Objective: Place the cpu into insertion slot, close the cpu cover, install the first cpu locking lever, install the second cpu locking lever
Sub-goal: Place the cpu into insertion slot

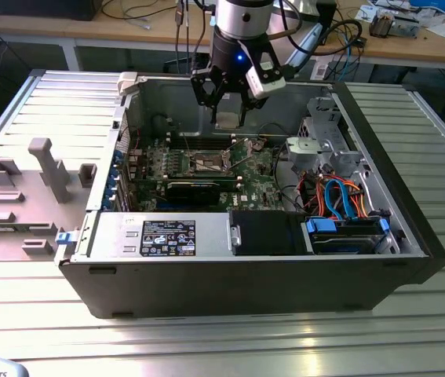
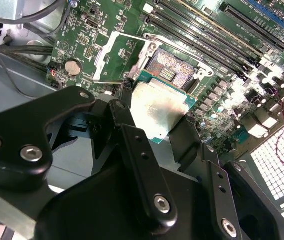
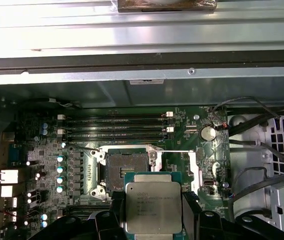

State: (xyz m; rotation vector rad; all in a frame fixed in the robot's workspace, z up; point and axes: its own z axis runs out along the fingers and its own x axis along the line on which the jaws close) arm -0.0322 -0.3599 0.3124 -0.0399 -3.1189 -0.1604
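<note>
Gripper (image 3: pixel 153 217) pinching the cpu (image 3: pixel 153 205), uncovered insertion slot (image 3: pixel 126 167) below, cpu's edges hidden by black fingers (image 3: pixel 104 222).

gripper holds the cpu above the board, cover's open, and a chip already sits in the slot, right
Not quite. The first wrist view shows the insertion slot empty, its dark middle bare. The gripper does hold the cpu above the board, with the cpu cover open.

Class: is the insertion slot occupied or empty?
Empty: the insertion slot shows its bare dark middle, while the cpu sits held between the fingers.
</note>
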